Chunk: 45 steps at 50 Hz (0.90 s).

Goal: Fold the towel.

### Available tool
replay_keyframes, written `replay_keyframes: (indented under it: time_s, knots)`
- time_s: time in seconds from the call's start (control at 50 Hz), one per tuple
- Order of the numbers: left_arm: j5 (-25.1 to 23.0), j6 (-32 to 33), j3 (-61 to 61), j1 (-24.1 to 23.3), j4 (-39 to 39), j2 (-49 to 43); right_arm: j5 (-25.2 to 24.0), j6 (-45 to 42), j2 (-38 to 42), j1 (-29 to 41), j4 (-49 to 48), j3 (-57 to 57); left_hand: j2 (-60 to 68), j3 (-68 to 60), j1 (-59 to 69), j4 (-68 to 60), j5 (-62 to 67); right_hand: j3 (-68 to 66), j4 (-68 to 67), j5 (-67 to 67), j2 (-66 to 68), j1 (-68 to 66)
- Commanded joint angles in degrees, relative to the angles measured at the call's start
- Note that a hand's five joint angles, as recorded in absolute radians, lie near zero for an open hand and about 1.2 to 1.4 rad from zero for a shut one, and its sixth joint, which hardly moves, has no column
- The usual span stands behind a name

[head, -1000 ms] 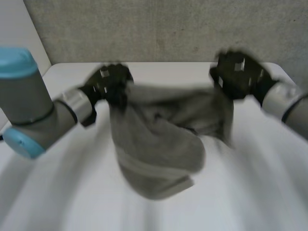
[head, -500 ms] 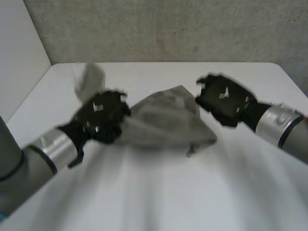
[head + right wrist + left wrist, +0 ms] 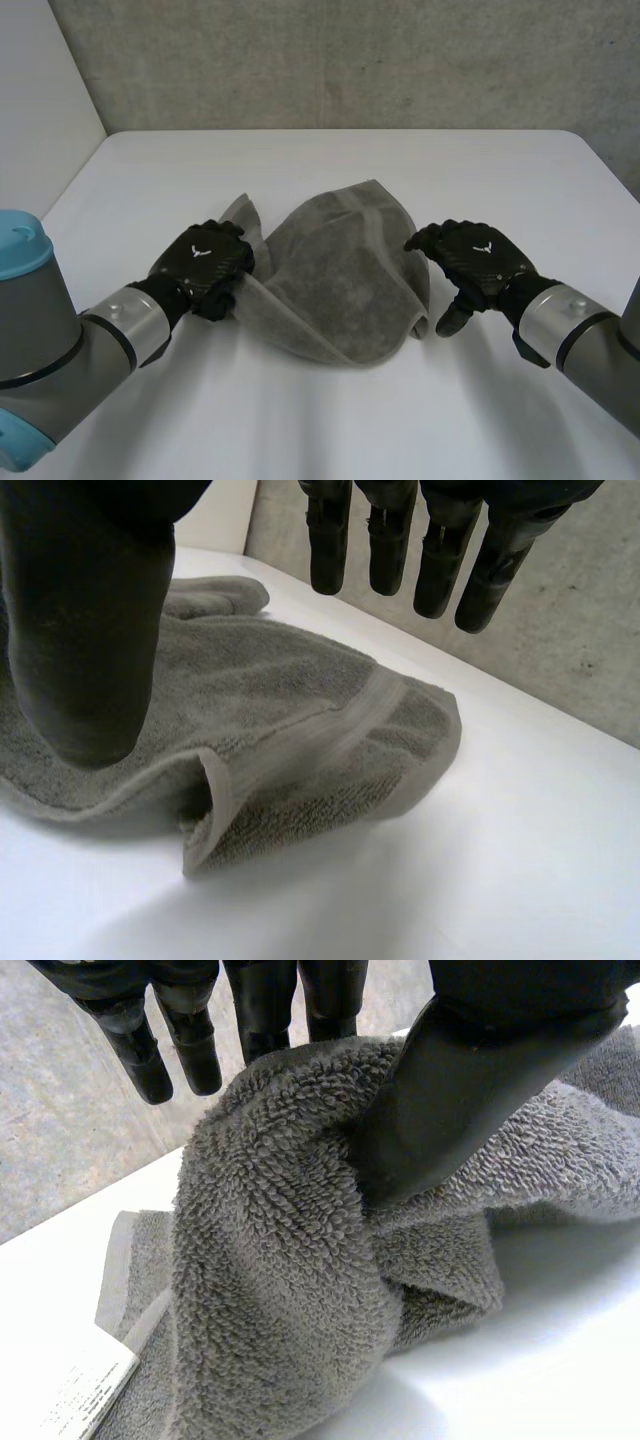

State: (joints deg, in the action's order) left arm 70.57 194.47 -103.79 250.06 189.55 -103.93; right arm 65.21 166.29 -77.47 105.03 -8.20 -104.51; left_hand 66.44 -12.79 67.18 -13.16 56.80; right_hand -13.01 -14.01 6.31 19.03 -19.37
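Crumpled grey terry towel (image 3: pixel 340 275) lies on the white table (image 3: pixel 330 170) — left hand (image 3: pixel 205 258) pinches a bunched edge between thumb and fingers; right hand (image 3: pixel 475 255) hovers just beside the opposite edge, fingers relaxed.

No legible text. White tag (image 3: pixel 85 1400) at towel (image 3: pixel 280 1290) edge, print unreadable. Small white emblem (image 3: pixel 197 251) on back of left hand (image 3: pixel 208 266), likewise on right hand (image 3: pixel 470 262).

Black hands (image 3: pixel 205 260), grey arms (image 3: pixel 45 330), blue caps (image 3: pixel 20 240)
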Motion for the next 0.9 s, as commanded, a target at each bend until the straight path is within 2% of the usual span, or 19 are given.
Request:
replay_keyframes:
  time_s: [0.02,0.06,0.28,0.44,0.5,0.54,0.56,0.6,0.62,0.64,0.72,0.76,0.82,0.86,0.88,0.9]
  knots:
    - [-0.08,-6.21,1.75,0.17,-0.15,0.05,4.75,0.35,4.35,0.97,-6.74,-1.93,-0.21,2.79,-0.95,3.16,-0.57,3.01,4.01,1.01,-1.71,2.05]
    - [-0.17,-8.13,1.92,0.60,-0.15,-0.04,5.36,0.96,6.27,2.19,-8.23,-1.40,-0.21,2.79,-0.95,3.16,-0.57,3.01,4.01,1.18,-1.55,1.89]
    - [-0.17,-8.67,1.92,0.78,-0.24,0.05,5.54,6.50,14.10,4.84,-10.96,2.65,-0.04,2.79,-0.79,3.16,-0.40,3.01,4.01,4.37,1.65,-1.31]
    - [-0.17,-8.67,1.31,0.78,-0.24,-0.04,6.07,10.11,17.09,6.77,-14.47,5.28,0.46,2.79,-0.28,3.16,0.11,3.01,4.01,14.63,11.91,-11.57]
    - [-0.17,-8.67,1.13,0.87,-0.15,-0.22,6.86,10.63,19.29,7.82,-15.35,6.95,0.63,2.79,-0.11,3.16,0.27,3.01,4.01,22.03,19.31,-18.97]
    - [-0.08,-8.67,1.13,1.22,-0.24,-0.22,9.04,10.20,21.74,8.00,-15.09,8.61,0.80,2.79,0.05,3.16,0.44,3.01,4.01,31.23,28.51,-28.17]
    - [-0.08,-8.67,1.13,1.22,-0.24,-0.22,9.05,10.19,21.75,8.00,-15.09,8.62,0.80,2.79,0.05,3.16,0.44,3.01,4.01,31.29,28.56,-28.23]
    - [-0.17,-8.76,1.13,1.92,-0.32,0.05,10.98,9.93,21.84,7.56,-14.56,9.06,1.63,2.79,0.89,3.16,1.28,3.01,4.01,54.54,51.82,-51.48]
    - [-0.17,-8.76,1.13,1.92,-0.32,0.05,10.99,9.93,21.84,7.56,-14.56,9.06,1.64,2.79,0.90,3.16,1.28,3.01,4.01,54.67,51.95,-51.61]
    - [-0.17,-8.76,1.13,2.36,-0.41,0.31,11.42,9.84,20.71,7.13,-14.47,8.97,1.80,2.79,1.06,3.16,1.45,3.01,4.01,63.60,60.88,-60.54]
    - [-0.17,-8.76,1.04,3.59,-0.68,1.19,11.16,9.14,14.37,5.10,-14.39,8.01,3.49,2.79,2.75,3.16,3.13,3.01,4.01,63.69,60.97,-60.63]
    - [-0.34,-8.84,1.04,4.99,-1.29,1.80,9.94,7.65,7.11,1.78,-14.12,6.08,4.99,2.79,4.25,3.16,4.64,3.01,4.01,63.69,60.97,-60.63]
    - [-0.43,-8.85,1.04,5.44,-1.64,2.16,8.79,6.33,3.73,0.62,-13.24,5.19,6.52,2.79,5.77,3.16,6.16,3.01,4.01,63.69,60.97,-60.63]
    - [-0.61,-8.85,0.69,5.53,-3.04,3.12,4.42,3.27,-1.60,-0.70,-8.35,4.58,12.71,2.79,11.97,3.16,12.36,3.01,4.01,63.69,60.97,-60.63]
    - [-0.61,-8.85,0.69,5.53,-3.05,3.12,4.40,3.25,-1.63,-0.70,-8.32,4.58,12.74,2.79,12.00,3.16,12.38,3.01,4.01,63.69,60.97,-60.63]
    - [-0.69,-8.85,0.17,5.44,-4.01,3.91,1.35,1.42,-3.20,-1.05,-3.71,4.67,13.55,2.79,12.81,3.16,13.20,3.01,4.01,63.69,60.97,-60.63]
